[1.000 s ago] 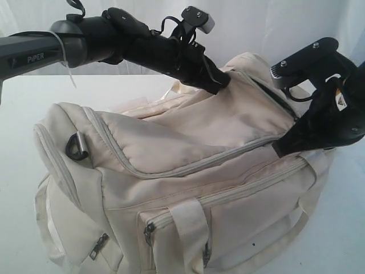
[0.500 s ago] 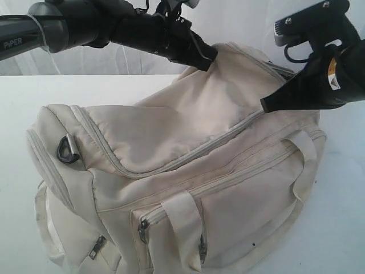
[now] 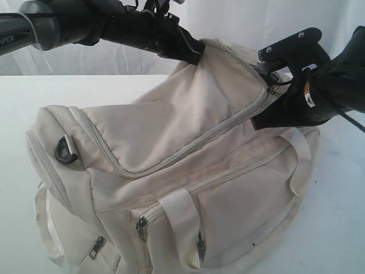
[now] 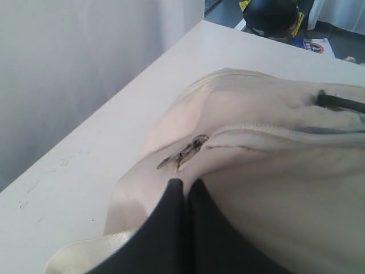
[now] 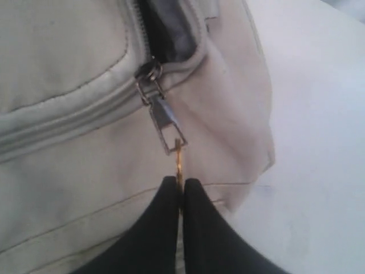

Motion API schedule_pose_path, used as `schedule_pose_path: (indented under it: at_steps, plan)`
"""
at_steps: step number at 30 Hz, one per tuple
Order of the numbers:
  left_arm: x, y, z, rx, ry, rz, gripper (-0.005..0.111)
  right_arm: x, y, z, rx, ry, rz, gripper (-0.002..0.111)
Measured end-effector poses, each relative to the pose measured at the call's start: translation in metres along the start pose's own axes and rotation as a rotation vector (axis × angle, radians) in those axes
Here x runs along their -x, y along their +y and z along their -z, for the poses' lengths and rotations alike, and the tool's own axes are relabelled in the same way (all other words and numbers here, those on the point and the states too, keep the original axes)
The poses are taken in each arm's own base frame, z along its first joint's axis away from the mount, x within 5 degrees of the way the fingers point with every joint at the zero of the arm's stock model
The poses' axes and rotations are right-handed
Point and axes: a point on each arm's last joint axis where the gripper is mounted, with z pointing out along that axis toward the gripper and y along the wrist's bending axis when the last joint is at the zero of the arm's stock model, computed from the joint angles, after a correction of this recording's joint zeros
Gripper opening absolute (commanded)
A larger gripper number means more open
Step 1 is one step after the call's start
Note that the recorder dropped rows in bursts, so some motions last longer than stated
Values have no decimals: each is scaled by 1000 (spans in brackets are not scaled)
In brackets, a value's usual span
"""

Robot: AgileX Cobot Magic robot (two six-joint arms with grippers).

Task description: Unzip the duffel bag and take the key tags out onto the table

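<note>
Nearest in ext view: the duffel bag sits on the table, front side facing cam. Front pocket zip is closed as far as seen, w/ its pull at the view-left end. A strap handle hangs across the pocket. Low on the near end is a side pocket zip pull, that zip closed too. Contents of both pockets are hidden.

Mid: a black D-ring sits on the near end panel. Bag's long axis runs from that end, low at view-left, up toward view-right. Far end is lifted, so the top flap slopes down toward cam. The flap zip follows the same diagonal.

Far/top: L gripper is at the bag's highest point. Its fingers are closed to a small gap; fabric tents up to the tips, so a fold looks pinched. A small zip tab lies just ahead of them, untouched. R gripper is at the far view-right corner, fingers closed on a thin brassy tab hanging from the main zip pull. Behind the slider the zip is parted a short way, w/ dark grey lining in the gap. Rest of the interior can't be seen.

Beyond the bag, the table runs back to a white curtain.
</note>
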Motion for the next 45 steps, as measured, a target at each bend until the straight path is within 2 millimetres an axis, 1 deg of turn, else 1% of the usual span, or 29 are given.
schedule_pose_path:
  at_steps: [5,11,14,16,17,20,25,28,29,30,31,32,35,36,39,40,42,43,44,45]
  plan:
    - [-1,0,1,-9,5,6,0,-4,7,0,77,43,-40,0]
    - [-1,0,1,-17,12,1,0,-9,22,3,239,103,-47,0]
    - [-3,2,2,-16,20,-4,0,-7,24,14,308,87,-63,0]
    - [-3,2,2,-17,23,-6,0,-6,22,26,338,67,-66,0]
    - [-3,2,2,-19,24,-6,0,-6,22,29,342,69,-65,0]
    - [-4,2,2,-26,26,-4,0,-9,23,30,358,93,-66,0]
    - [-4,0,2,-39,34,-5,0,-16,36,31,497,109,-72,0]
    - [-4,0,2,-41,35,-5,0,-15,36,31,501,88,-53,2]
    - [-4,0,2,-41,35,-3,0,-15,35,30,489,72,-38,6]
    - [-4,0,2,-41,35,-3,0,-15,35,29,485,65,-33,19]
    - [-4,1,2,-36,33,-3,0,-15,35,29,486,69,-30,27]
    - [-4,2,3,-29,32,0,0,-15,35,29,487,73,-26,46]
    - [-4,3,3,-25,31,1,0,-14,34,32,488,80,-14,75]
    - [-4,3,3,-25,31,1,0,-13,33,34,484,75,-6,78]
    - [-4,3,3,-27,32,1,1,-6,24,47,446,22,26,76]
    - [-5,3,3,-29,32,1,5,-4,20,52,423,1,34,74]
    - [-6,3,4,-39,49,-12,23,8,5,74,354,-73,14,70]
    - [-7,3,4,-41,59,-23,44,12,-1,82,327,-97,9,70]
    - [-10,3,5,-46,87,-38,53,18,-13,94,266,-130,2,70]
    - [-11,4,5,-46,97,-39,73,20,-19,97,230,-139,1,70]
